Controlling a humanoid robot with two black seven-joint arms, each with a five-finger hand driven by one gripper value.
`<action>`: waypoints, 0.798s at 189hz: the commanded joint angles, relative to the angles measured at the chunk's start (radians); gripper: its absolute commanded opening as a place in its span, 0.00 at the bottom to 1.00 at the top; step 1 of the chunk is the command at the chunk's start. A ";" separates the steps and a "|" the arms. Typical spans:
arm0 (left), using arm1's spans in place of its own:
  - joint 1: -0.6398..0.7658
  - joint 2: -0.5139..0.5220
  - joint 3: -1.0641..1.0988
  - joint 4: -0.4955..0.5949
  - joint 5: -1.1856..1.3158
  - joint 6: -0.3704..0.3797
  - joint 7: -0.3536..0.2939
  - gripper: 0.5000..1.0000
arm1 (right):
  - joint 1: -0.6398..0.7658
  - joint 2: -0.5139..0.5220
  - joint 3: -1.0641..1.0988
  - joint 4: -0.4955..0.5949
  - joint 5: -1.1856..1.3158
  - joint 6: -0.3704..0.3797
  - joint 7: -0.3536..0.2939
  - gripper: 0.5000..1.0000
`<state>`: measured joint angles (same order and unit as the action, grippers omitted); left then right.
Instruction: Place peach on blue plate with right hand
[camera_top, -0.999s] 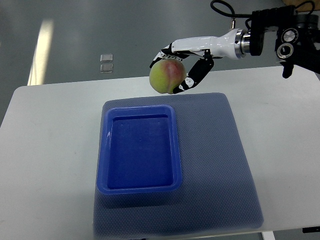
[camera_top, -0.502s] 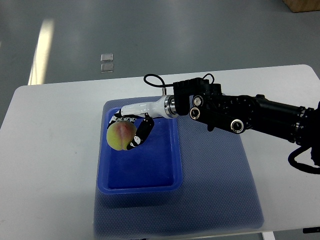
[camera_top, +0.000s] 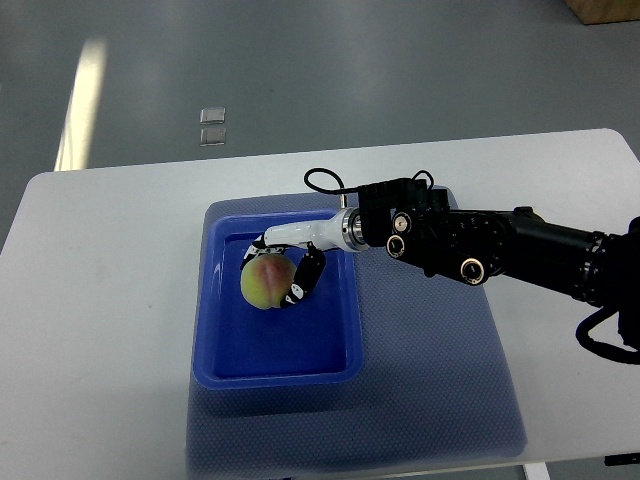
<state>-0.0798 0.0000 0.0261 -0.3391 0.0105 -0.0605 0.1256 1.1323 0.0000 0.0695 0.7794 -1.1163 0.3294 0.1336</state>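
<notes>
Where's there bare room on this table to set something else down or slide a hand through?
Free patches: the white table left of the blue plate, and the mat between the plate's right rim and the table's right edge, nearer than the arm. Inside the plate, the near half is bare. It is crowded at the plate's far half, where the right robot hand holds the peach.

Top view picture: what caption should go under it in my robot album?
Right hand holds the peach inside the blue plate.

White table (camera_top: 110, 300), grey floor (camera_top: 330, 70), light streak (camera_top: 82, 95)
</notes>
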 joint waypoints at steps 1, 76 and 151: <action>0.000 0.000 0.000 0.000 -0.001 0.001 0.000 1.00 | 0.004 0.000 0.004 0.001 0.001 0.008 0.003 0.86; 0.000 0.000 0.000 0.002 -0.001 0.001 0.002 1.00 | 0.090 -0.189 0.231 0.069 0.075 0.042 0.009 0.86; 0.000 0.000 0.001 0.000 0.000 0.001 0.005 1.00 | -0.331 -0.161 0.966 0.031 0.546 0.002 0.012 0.86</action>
<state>-0.0796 0.0000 0.0275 -0.3391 0.0115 -0.0601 0.1299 0.9044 -0.2015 0.8758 0.8339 -0.7082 0.3494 0.1452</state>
